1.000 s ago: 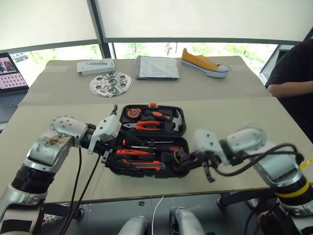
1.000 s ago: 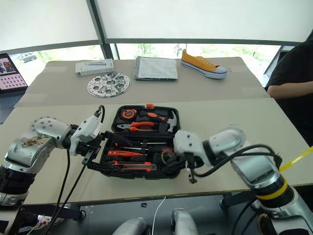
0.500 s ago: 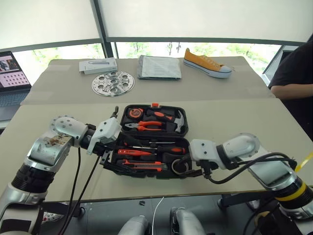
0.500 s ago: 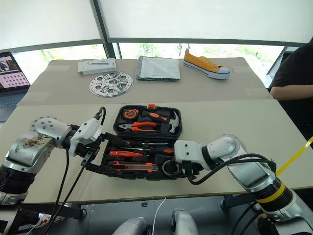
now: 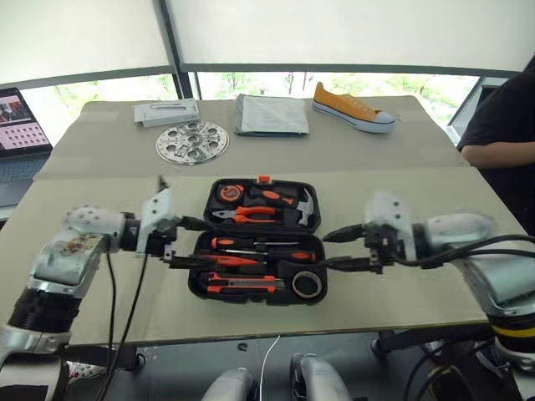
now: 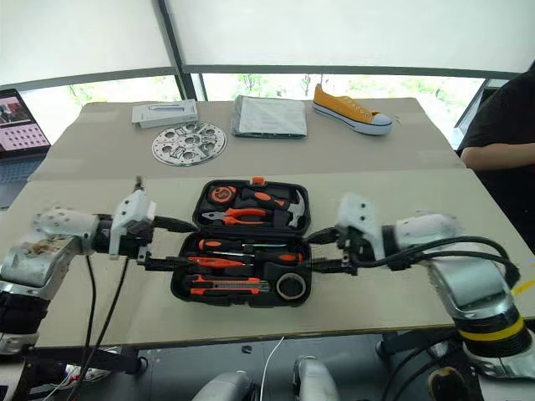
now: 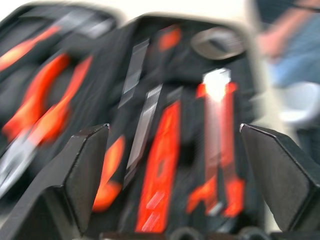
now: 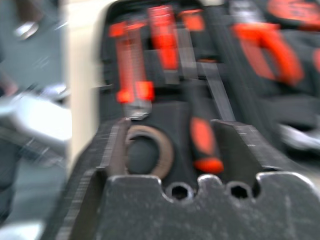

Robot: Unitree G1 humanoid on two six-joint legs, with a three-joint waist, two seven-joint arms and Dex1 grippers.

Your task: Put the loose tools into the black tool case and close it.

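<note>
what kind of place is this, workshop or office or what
Probably a lab or office test space rather than a real workshop: long beige tables by big shaded windows, an open laptop, and unrelated props laid out, a yellow sneaker and a tool case.

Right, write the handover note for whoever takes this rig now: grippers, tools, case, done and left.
Left gripper: open, holding nothing, at the left edge of the black tool case.
Right gripper: open, holding nothing, at the case's right edge.
Case: lies open on the table, lid flat behind the tray.
Tools: screwdrivers, utility knife and tape roll sit in the front tray; pliers, hammer and tape measure in the lid half.
Done: no loose tool seen on the table.
Left: fold the lid shut and fasten the orange latch.
</note>
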